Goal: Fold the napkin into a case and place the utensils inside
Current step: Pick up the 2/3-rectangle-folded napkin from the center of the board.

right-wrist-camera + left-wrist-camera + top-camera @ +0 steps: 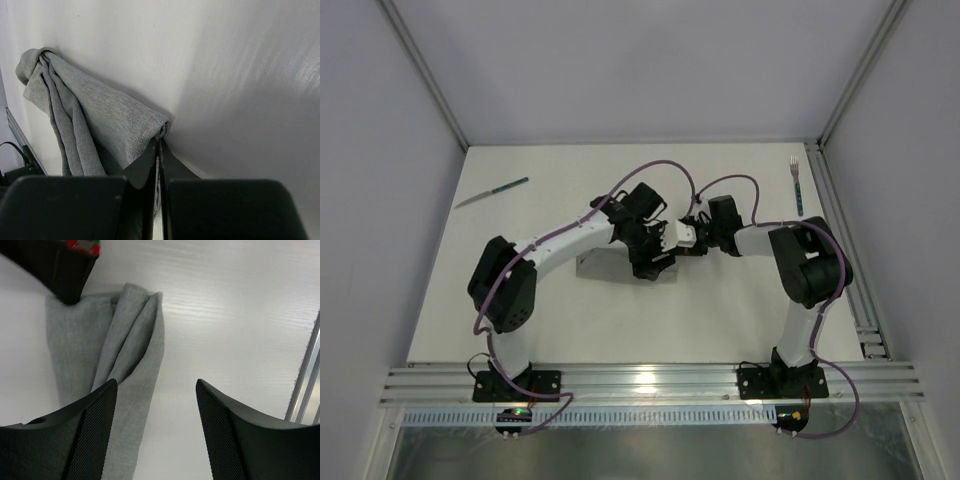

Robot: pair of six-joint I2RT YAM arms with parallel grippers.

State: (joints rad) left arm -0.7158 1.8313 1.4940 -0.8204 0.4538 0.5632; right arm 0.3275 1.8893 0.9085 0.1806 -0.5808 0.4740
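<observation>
Top view: white table (pixel 740 300) in the middle of the frame, bases of both arms at the bottom edge. Left arm (pixel 560 245) and right arm (pixel 810 265) both reach in to centre frame, wrists nearly meeting.

Napkin (pixel 75 345): grey fabric, loosely folded into a long bunch with several lengthwise creases. In the top view it lies centre frame, mostly hidden under the two wrists, with only a grey strip showing left of centre. Not a flat pouch.

Knife (pixel 490 192): upper left of the top view, lying at a slant on the table, teal handle towards the right. Well apart from the napkin.

Fork (pixel 797 185): upper right of the top view, near the table's right edge, tines towards the top. Also well apart from the napkin.

Left gripper (pixel 156 382): jaws wide apart, nothing between them. In the left wrist view one finger overlaps the napkin's edge; contact cannot be told.

Right gripper (pixel 159 142): jaws pressed together, pinching a corner fold of the napkin.
</observation>
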